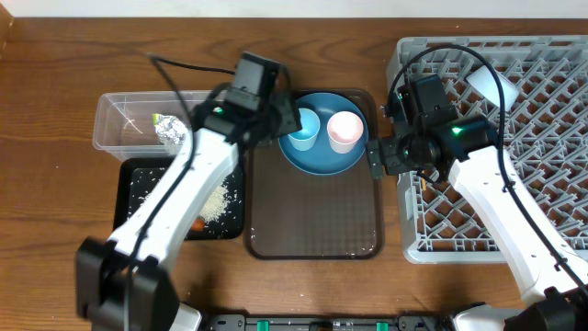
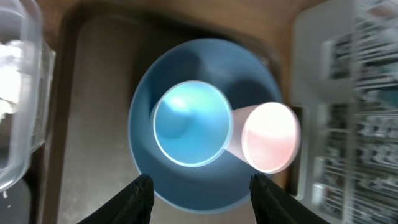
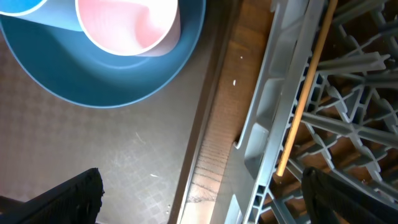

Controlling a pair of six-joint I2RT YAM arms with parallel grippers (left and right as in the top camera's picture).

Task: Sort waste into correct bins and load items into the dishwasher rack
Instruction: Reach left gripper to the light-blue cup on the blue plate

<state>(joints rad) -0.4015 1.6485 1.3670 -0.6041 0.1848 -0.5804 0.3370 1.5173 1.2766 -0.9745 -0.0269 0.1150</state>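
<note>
1. You are holding your left claw [image 2: 199, 186] spread, with its two fingers [image 2: 138, 198] apart and nothing pinched between them. It is hovering over the left side of the blue plate [image 2: 205, 56].
2. The light-blue cup [image 2: 189, 124] is sitting mouth-up on that plate. The pink cup [image 2: 270, 137] is sitting just beside it, on the side nearer the rack.
3. The plate is resting at the far end of the brown tray [image 1: 312, 216].
4. You are keeping your right claw [image 3: 202, 186] spread wide and empty. It is hanging over the tray's right rim and the strip of table [image 3: 217, 124] beside the rack [image 3: 348, 124].
5. A wooden chopstick [image 3: 303, 93] is lying inside the rack along its left wall. In the overhead view, a pale bowl [image 1: 480, 78] is showing at the rack's far left, partly hidden by a cable.
6. On your left, the clear tub [image 1: 106, 124] is holding a foil wad [image 1: 172, 131].
7. The black tray [image 1: 124, 211], just nearer than the tub, is holding rice [image 1: 218, 202] and a small orange piece [image 1: 198, 223]. Your left arm is crossing above both.
</note>
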